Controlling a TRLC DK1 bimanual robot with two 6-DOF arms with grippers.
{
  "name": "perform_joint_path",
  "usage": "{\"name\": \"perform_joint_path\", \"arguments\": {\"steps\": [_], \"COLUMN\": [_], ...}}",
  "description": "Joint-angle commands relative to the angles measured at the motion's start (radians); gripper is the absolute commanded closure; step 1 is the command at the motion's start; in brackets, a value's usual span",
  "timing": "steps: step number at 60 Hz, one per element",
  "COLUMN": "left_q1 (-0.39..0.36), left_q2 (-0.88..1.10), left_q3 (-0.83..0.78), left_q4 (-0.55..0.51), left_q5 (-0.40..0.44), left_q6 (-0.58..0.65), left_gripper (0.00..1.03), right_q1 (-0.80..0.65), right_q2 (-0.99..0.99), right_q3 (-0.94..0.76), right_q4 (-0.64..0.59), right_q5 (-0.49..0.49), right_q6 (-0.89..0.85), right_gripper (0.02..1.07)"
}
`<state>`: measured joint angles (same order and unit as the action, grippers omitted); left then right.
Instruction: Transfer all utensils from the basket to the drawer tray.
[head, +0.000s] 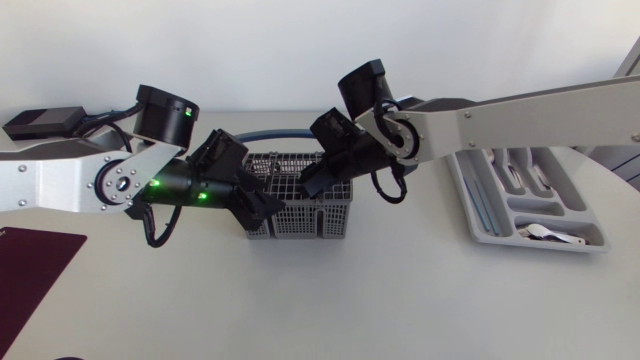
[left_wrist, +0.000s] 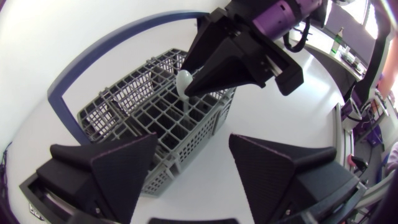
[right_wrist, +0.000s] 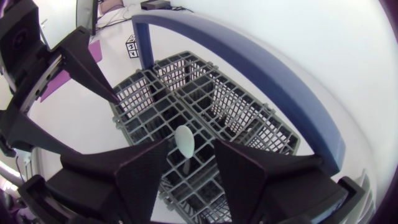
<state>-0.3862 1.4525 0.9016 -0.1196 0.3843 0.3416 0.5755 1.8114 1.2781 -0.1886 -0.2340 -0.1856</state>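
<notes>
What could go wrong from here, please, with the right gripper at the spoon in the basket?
1. The right gripper stands open around the rounded bowl of the white spoon; closing there, it might slip free.
2. The blue handle arches over the basket right by that gripper; a lift could snag it.
3. The left gripper is open close by the basket too; the arms could collide.
</notes>
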Motion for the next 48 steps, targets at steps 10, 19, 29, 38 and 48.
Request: {"name": "perform_joint_path", "arguments": {"steps": [10, 19, 29, 38, 48], "left_q1": [0.013, 0.012, 0.01, 0.012, 0.007], "left_q2": [0.02, 0.025, 0.025, 0.023, 0.023], "left_q3": [-0.04, -0.043, -0.046, -0.047, -0.047], "left_q4": [0.023, 0.029, 0.029, 0.029, 0.029], "left_q5": [0.014, 0.014, 0.014, 0.014, 0.014], "left_q6": [0.023, 0.023, 0.023, 0.022, 0.019], "left_gripper": [0.23, 0.23, 0.23, 0.23, 0.23], "right_q1": [0.02, 0.021, 0.023, 0.021, 0.023], "right_q2": [0.045, 0.04, 0.02, -0.003, -0.063], "right_q3": [0.023, 0.009, -0.013, -0.026, -0.051], "right_q4": [0.008, 0.018, 0.043, 0.046, 0.046], "right_q5": [0.001, -0.013, -0.028, -0.037, -0.045], "right_q6": [0.025, 0.026, 0.028, 0.029, 0.037], "right_gripper": [0.84, 0.92, 1.0, 1.0, 1.0]}}
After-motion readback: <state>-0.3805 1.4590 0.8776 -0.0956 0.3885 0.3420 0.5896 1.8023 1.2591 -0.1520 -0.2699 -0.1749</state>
